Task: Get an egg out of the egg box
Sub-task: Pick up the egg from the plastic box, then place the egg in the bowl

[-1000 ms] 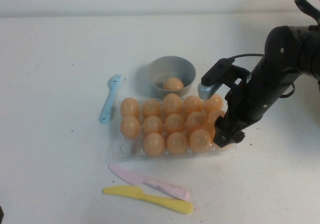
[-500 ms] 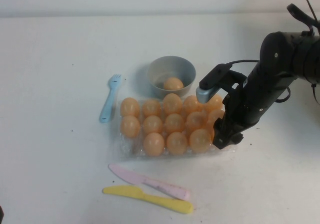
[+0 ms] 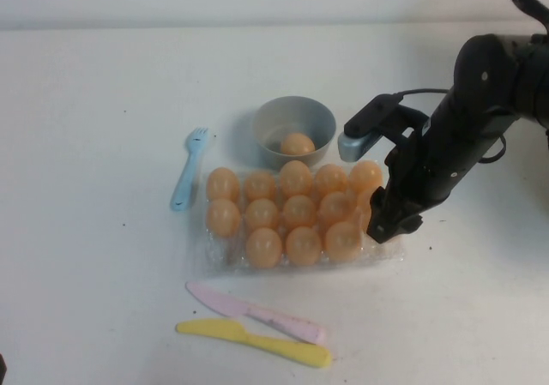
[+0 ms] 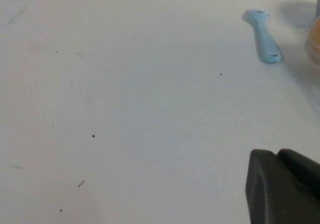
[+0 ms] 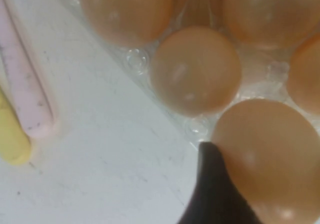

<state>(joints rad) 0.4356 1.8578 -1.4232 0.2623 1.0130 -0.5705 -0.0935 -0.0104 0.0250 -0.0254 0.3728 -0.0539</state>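
The clear plastic egg box (image 3: pixel 390 255) lies mid-table, filled with orange-tan eggs. My right gripper (image 3: pixel 384 222) is down at the box's right end, shut on the egg (image 3: pixel 366 208) in the end cup, which it mostly hides. In the right wrist view one dark finger (image 5: pixel 212 194) presses against that egg (image 5: pixel 270 154); the other finger is out of view. Crinkly box cups (image 5: pixel 137 62) and neighbouring eggs (image 5: pixel 196 70) show beside it. My left gripper (image 4: pixel 280 189) is shut and empty over bare table, far left of the box.
A grey bowl (image 3: pixel 270 115) holding one egg (image 3: pixel 297 144) stands just behind the box. A blue fork (image 3: pixel 187 172) lies to its left, also in the left wrist view (image 4: pixel 262 34). A pink knife (image 3: pixel 257 312) and a yellow knife (image 3: pixel 257 342) lie in front.
My right gripper dipped at the box's right end, then rose slightly. The eggs and the left arm have not visibly moved.
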